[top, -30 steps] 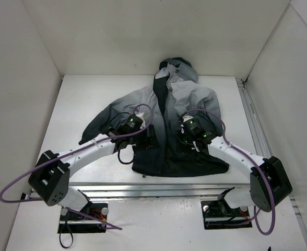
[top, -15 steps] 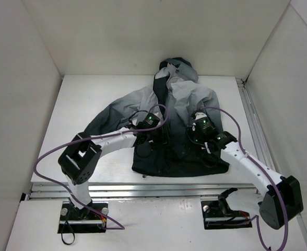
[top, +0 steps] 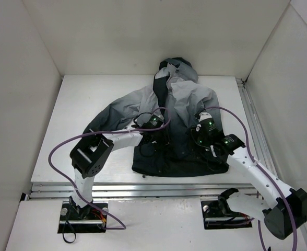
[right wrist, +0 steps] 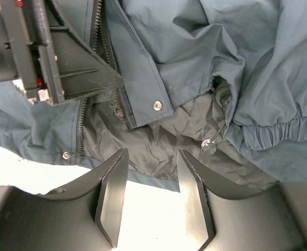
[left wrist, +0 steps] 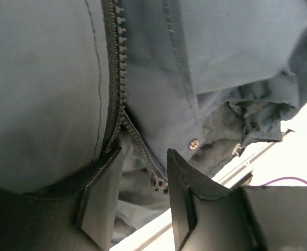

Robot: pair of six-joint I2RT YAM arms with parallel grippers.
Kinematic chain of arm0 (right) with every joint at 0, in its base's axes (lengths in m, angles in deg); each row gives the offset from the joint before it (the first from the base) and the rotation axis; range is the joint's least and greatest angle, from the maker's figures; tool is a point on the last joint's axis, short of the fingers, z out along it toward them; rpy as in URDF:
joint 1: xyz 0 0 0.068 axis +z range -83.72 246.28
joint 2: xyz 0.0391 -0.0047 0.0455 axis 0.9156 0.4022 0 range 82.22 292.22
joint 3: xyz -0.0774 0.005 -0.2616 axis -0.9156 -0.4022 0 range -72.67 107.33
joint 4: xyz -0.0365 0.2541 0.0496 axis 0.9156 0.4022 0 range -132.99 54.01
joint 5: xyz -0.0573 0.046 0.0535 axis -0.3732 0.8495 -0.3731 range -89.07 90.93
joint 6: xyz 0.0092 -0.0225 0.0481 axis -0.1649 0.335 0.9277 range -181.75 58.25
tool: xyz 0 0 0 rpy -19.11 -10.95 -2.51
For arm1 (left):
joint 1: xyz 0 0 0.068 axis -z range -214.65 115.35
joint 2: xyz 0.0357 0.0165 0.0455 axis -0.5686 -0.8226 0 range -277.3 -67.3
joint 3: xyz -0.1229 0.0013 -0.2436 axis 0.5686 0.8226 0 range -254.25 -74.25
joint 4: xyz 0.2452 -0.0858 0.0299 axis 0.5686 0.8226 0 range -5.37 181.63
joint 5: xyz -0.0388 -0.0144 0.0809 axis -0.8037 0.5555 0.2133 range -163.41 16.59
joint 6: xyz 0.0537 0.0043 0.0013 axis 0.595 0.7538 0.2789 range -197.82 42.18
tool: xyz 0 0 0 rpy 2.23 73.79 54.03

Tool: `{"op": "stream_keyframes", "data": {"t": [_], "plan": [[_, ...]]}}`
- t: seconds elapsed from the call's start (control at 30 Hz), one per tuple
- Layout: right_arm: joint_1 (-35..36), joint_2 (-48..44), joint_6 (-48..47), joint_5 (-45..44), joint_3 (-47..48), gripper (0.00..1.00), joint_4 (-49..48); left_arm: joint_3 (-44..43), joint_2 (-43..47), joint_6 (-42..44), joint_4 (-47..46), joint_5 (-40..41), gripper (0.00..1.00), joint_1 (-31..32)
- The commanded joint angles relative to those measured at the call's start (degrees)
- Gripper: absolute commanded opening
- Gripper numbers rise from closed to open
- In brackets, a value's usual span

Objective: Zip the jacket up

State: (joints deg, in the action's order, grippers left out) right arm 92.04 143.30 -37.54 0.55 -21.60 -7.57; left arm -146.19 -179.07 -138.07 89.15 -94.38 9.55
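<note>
Jacket lies spread at frame centre, hood toward the top, front not yet zipped. In the last second my left gripper shifted right onto the zipper, jaws apart, straddling the teeth. Right gripper is apart too, over the lining, holding nothing. Judgement: grasp is imminent.

This was a robotics lab test cell, not a home or shop. Plain white panels boxed in the white table at nine, twelve and three o'clock. Aluminium rails ran along its six o'clock edge and three o'clock side. The left arm and right arm stood on black base plates, trailing purple cables.
</note>
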Motion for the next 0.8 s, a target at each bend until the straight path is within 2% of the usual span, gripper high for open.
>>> {"op": "stream_keyframes", "data": {"t": [0.0,0.57,0.7,0.73,0.77], "plan": [[-0.4,-1.4,0.4,-0.1,2.1,0.39,-0.4,-3.0,0.3,0.0,-3.2,-0.3,0.35,-0.3],[-0.3,-1.6,-0.6,-0.1,0.9,0.39,0.0,-2.7,-2.6,1.6,-12.8,-1.2,0.34,-0.9],[-0.3,-1.6,-0.9,1.5,1.0,0.39,0.0,-1.9,-2.7,1.5,-15.2,-2.0,0.27,-1.4],[-0.1,-1.6,-0.9,1.6,0.8,0.39,0.0,-1.9,-2.6,1.6,-15.6,-2.0,0.23,-1.4],[-0.3,-1.7,-0.9,1.8,0.9,0.39,0.0,-1.9,-2.3,2.3,-15.8,-2.1,0.15,-1.4]]}}
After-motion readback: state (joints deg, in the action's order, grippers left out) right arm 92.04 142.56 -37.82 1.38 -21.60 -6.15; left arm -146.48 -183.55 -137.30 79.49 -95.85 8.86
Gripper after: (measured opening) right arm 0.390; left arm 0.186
